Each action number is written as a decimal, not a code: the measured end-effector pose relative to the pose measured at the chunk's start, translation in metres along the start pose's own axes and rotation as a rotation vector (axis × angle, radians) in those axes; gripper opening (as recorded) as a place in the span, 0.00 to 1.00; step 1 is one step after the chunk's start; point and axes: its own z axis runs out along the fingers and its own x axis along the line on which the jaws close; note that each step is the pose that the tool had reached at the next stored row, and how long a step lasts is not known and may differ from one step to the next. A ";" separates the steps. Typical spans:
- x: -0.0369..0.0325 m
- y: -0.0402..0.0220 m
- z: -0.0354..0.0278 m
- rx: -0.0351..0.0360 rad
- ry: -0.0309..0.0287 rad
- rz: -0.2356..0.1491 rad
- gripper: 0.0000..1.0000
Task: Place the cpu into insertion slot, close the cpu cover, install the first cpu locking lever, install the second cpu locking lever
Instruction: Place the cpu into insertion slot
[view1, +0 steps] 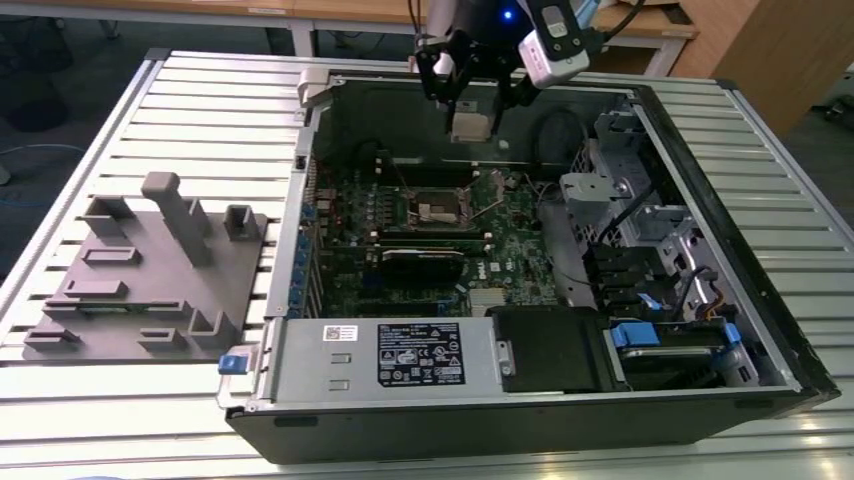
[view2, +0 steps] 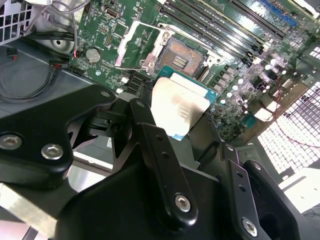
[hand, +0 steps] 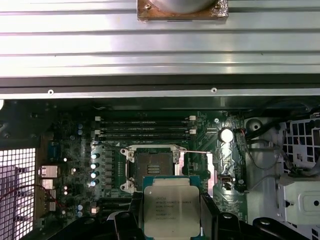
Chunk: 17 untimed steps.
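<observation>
My gripper (view1: 467, 108) hangs above the open computer case, shut on the cpu (view1: 470, 126), a flat square chip with a grey-silver top. In both wrist views the cpu (hand: 171, 207) (view2: 180, 107) sits between the black fingers (hand: 131, 217). The insertion slot (view1: 434, 207) lies below on the green motherboard, uncovered; its dark contact field (hand: 152, 167) (view2: 182, 59) is bare. The cpu cover (view2: 156, 47) stands flipped open beside the slot. A thin lever wire (hand: 196, 151) sticks out past the slot's frame.
Memory slots (hand: 145, 127) run beside the socket, and a black expansion card (view1: 424, 255) lies nearer the power supply (view1: 400, 355). Drive bays and cables (view1: 641, 250) fill the exterior view's right. A grey fixture block (view1: 147, 270) sits on the slatted table at the left.
</observation>
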 end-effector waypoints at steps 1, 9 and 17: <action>0.0000 0.0000 0.0004 0.0000 0.0000 0.000 0.54; 0.0000 -0.0005 0.0046 0.0002 0.0001 0.000 0.54; -0.0002 -0.0011 0.0096 0.0004 0.0002 0.000 0.54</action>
